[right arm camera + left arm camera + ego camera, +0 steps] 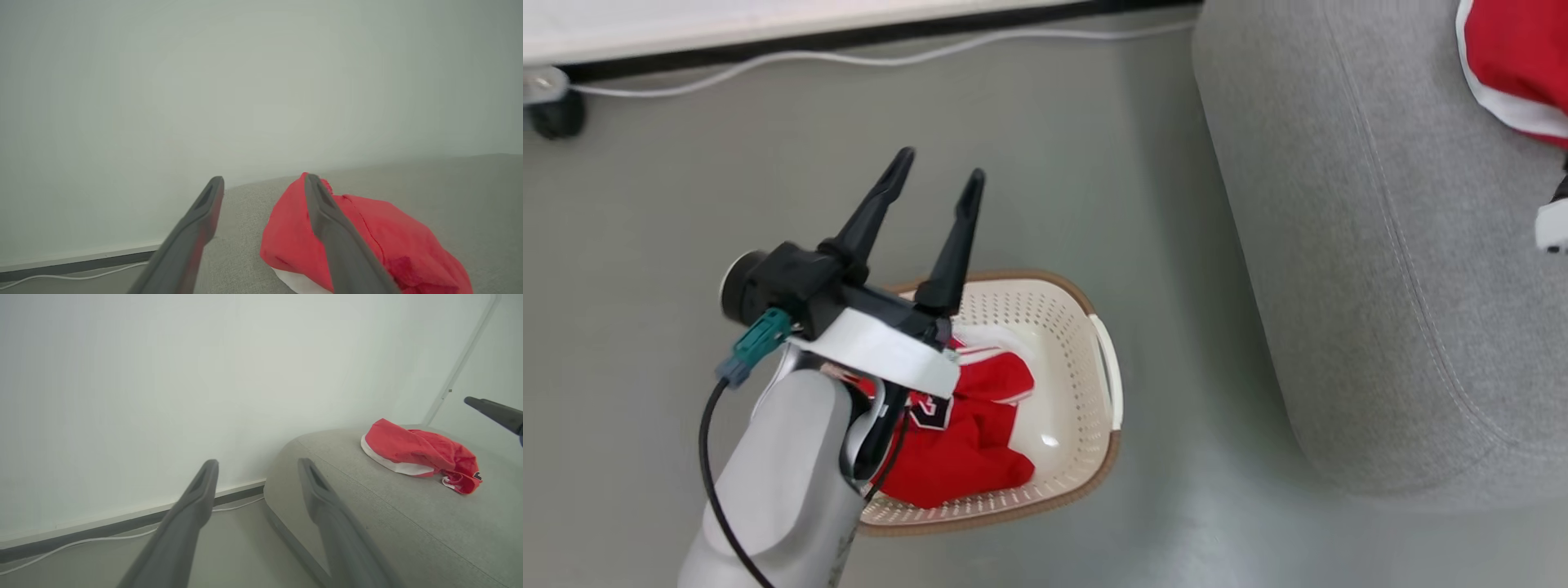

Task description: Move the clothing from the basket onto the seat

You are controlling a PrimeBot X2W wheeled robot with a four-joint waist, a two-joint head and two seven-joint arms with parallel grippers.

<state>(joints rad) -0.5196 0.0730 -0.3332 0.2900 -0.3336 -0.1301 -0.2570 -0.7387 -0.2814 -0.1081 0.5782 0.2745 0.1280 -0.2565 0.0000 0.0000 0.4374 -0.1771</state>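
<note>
Hovering over the oval cream-white plastic basket (1086,392) with its bright red fabric garment (968,433), the left tool (940,166) gapes empty; the right tool (263,179), likewise, is above the grey woven seat (1339,245). A shallow pinch risks dropping fabric.

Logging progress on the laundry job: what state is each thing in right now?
Left gripper: open, holding nothing.
Right gripper: open, holding nothing.
Basket: upright on the floor, partly filled.
Garment in the basket: crumpled, not gripped.
Garment on the seat: bunched up, not gripped.
Seat: bears one red garment.
</note>
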